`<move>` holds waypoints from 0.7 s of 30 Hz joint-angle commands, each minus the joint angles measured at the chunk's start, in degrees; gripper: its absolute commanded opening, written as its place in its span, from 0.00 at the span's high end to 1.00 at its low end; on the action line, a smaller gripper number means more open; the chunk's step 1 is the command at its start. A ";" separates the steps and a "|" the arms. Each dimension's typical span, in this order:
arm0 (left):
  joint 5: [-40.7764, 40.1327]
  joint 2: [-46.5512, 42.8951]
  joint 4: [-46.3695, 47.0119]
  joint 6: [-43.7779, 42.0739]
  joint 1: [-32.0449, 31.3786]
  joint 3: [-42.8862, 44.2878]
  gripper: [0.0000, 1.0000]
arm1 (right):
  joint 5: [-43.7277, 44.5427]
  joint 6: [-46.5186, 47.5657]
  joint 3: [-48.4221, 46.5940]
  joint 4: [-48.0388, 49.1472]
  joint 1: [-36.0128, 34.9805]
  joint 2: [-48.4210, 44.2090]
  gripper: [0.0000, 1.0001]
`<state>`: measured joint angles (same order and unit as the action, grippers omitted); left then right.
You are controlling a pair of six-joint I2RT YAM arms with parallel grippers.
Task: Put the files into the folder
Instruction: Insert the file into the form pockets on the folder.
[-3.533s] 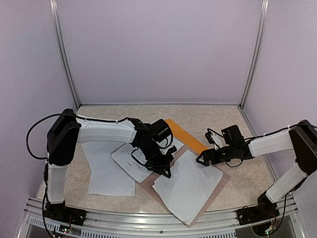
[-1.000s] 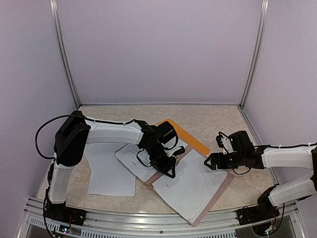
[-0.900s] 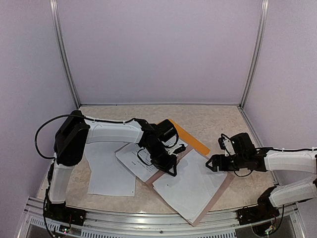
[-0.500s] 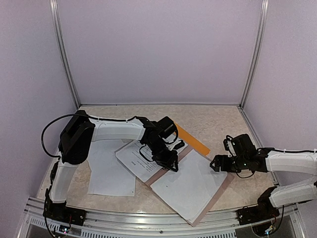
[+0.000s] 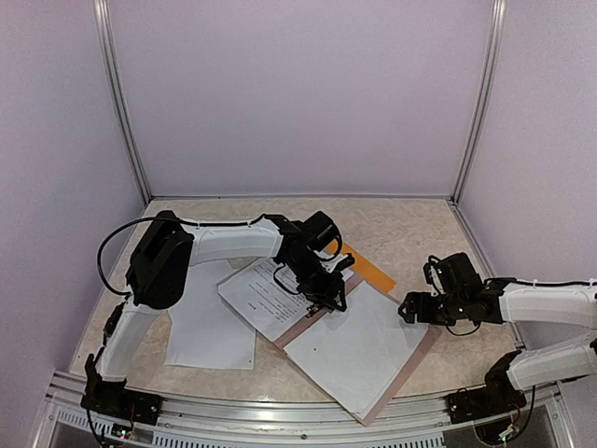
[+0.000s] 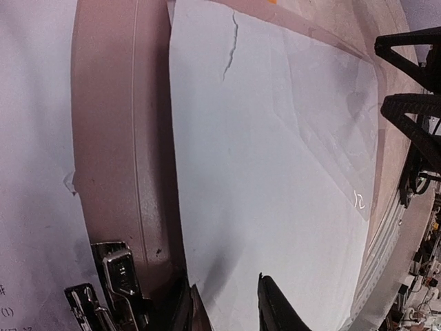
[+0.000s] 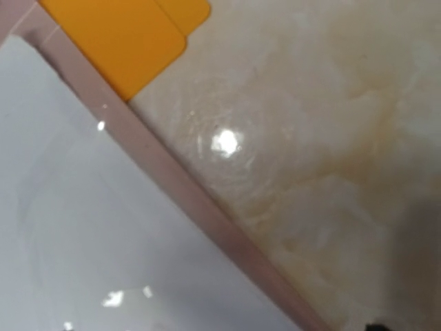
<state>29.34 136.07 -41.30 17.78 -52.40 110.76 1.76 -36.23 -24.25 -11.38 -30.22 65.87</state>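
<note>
Careful: your left gripper [image 6: 226, 288], jaws slightly apart at the frame's bottom, could snag and crumple the loose white paper sheet [image 6: 275, 172] against the pinkish-brown folder.

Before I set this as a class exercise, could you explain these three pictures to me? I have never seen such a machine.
Two robot arms are bolted to a table, each ending in a two-finger gripper. The wide picture looks down from above and behind them; the other two come from cameras on their wrists. On the table lie loose white sheets, one on an open pinkish-brown folder, and an orange folder peeking out behind it. The left gripper is open over that sheet's edge; the right gripper is open beside the pinkish-brown folder. Neither holds anything.
</note>
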 commanded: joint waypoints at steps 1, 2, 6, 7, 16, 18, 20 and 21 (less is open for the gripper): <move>0.45 3.53 -1.91 -0.55 0.55 3.60 0.70 | -0.02 0.60 0.88 -0.70 1.35 1.06 0.11; 0.64 4.00 -1.97 -0.55 0.55 4.17 0.71 | -0.31 0.69 1.02 -0.35 1.40 1.41 0.11; 1.57 5.26 -1.91 -0.31 0.46 5.76 0.75 | -1.21 0.90 1.84 1.03 1.72 2.55 0.12; 1.80 5.52 -1.91 -0.29 0.38 5.94 0.76 | -1.44 0.90 2.05 1.38 1.71 2.79 0.11; 3.05 6.73 -1.47 0.33 -0.31 5.73 0.90 | -1.62 0.81 3.54 3.31 1.98 2.69 0.12; 3.05 6.80 -1.35 0.20 -0.41 5.90 0.93 | -1.61 0.96 3.67 3.56 2.00 2.77 0.11; 3.13 6.84 -1.18 0.22 -0.51 6.05 0.95 | -3.66 1.11 3.83 3.92 2.03 2.86 0.12; 3.24 6.96 -1.22 0.23 -0.51 6.21 0.97 | -4.14 1.23 3.98 4.28 2.05 2.86 0.12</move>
<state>31.99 140.66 -41.87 18.00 -52.27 115.81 0.54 -35.38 -22.20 -6.33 -28.80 67.81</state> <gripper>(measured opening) 0.055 0.884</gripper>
